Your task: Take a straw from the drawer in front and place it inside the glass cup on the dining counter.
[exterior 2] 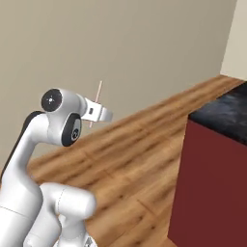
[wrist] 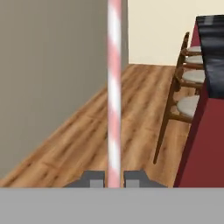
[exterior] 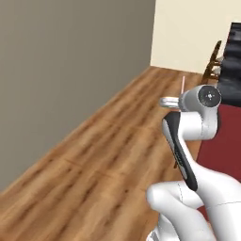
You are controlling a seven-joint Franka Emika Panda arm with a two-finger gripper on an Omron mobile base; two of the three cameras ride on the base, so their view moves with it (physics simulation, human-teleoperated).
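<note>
My gripper (wrist: 113, 179) is shut on the straw (wrist: 114, 87), a thin pink-and-white striped stick that stands upright between the fingertips (wrist: 92, 178). The straw (exterior: 183, 84) rises above the gripper (exterior: 165, 101) in the left base view. In the right base view the straw (exterior 2: 99, 94) crosses the gripper (exterior 2: 103, 115) in mid-air above the wooden floor. To the right runs the dining counter (wrist: 213, 43), glossy black stone on a dark red base; its top (exterior 2: 222, 113) also lies off to my right. The glass cup and the drawer are out of view.
Several wooden stools with pale seats (wrist: 188, 105) line the counter's near side, also seen far back (exterior: 214, 61). A grey wall (exterior: 70, 70) runs along the left and a cream wall (wrist: 157, 30) closes the far end. Open wooden floor (exterior: 103, 155) lies between.
</note>
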